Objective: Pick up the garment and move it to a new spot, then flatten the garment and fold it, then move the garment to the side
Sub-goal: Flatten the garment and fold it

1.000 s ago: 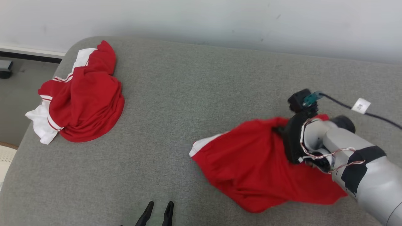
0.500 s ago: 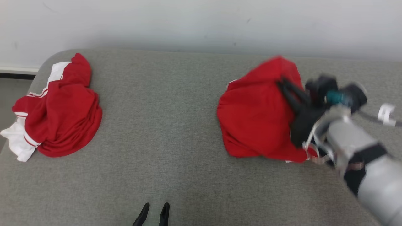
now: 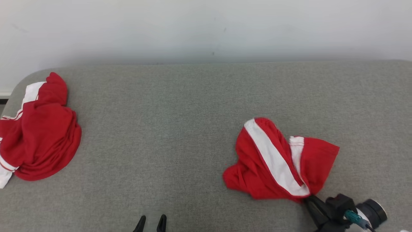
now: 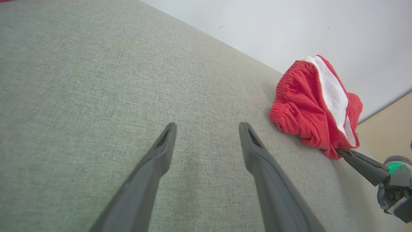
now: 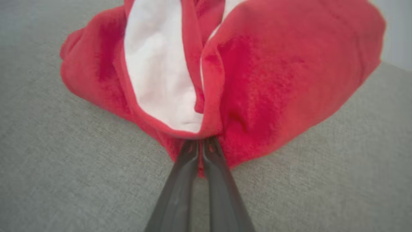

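Fingers [image 5: 180, 190] of right gripper [image 3: 307, 198] pressed together, clamped on the near hem of the red-and-white garment [image 3: 273, 161], crumpled in a heap right of centre on the grey cushion [image 3: 177, 129], toward its near edge. Left gripper [image 4: 207, 127] with fingers spread wide, holding nothing, low over bare cushion left of centre, well apart from the garment. Second red-and-white heap [image 3: 42, 141] at the far left corner.
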